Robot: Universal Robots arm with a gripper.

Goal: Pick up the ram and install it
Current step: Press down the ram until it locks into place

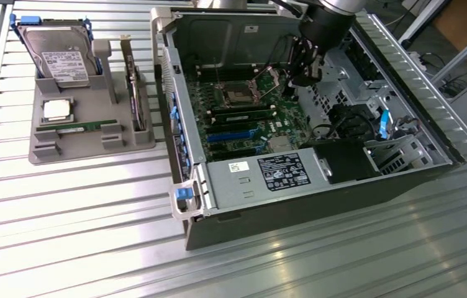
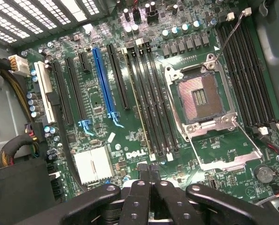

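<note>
Claw: clenched, empty, hanging over the motherboard inside the open case | Ram: flat in the grey tray on the desk, at the exterior view's left, beside the case, well apart from the claw | Socket: open, bare.
</note>
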